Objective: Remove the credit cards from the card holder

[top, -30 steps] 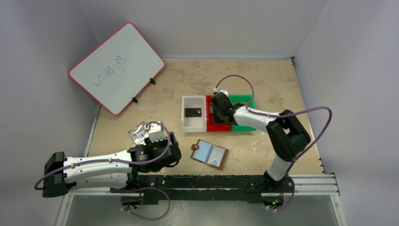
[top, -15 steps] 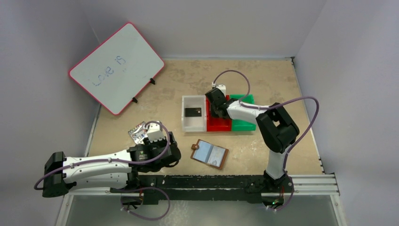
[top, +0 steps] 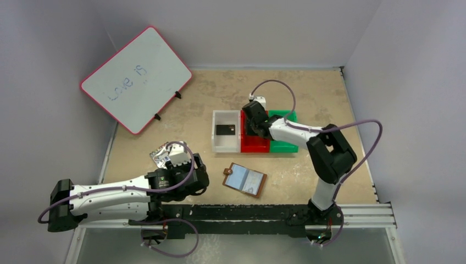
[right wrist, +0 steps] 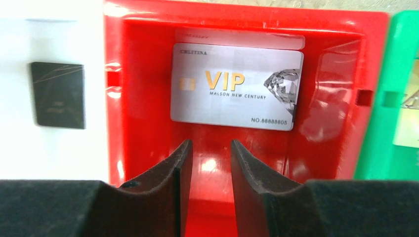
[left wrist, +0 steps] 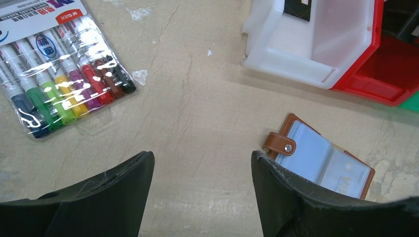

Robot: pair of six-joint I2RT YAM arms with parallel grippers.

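Shows the right end effector [right wrist: 211, 145] low inside the red bin [right wrist: 143, 98], fingers parted by a narrow gap and pinching nothing; places the silver-grey VIP card [right wrist: 237, 86] flat on the bin floor just beyond the fingertips, clear of them. Compared with a second ago, finds the wrist nudged toward the far side of the bin and the elbow swung round, and the jaws looser than they were; reads as a release just made, with the card dropped off and not picked up.

Leaves the black card [right wrist: 58, 95] lying alone in the white bin [right wrist: 59, 44] next door; catches a pale tan sliver [right wrist: 406, 126] in the green bin [right wrist: 395, 59] at the frame edge, possibly the third card, though too cropped to say.

Keeps the card holder [left wrist: 321, 163] open on the table [left wrist: 197, 98] where it lay before, snap tab up, bluish sleeves showing; cannot tell whether any sleeve is still filled. Holds the left end effector [left wrist: 201, 163] spread wide and empty above bare table, between the marker pack [left wrist: 59, 94] and the holder, drawn back only slightly from its earlier spot.

Suggests two cards are certainly out and sorted, perhaps all three; calls next for lifting the right arm out of the bin and checking the sleeves.
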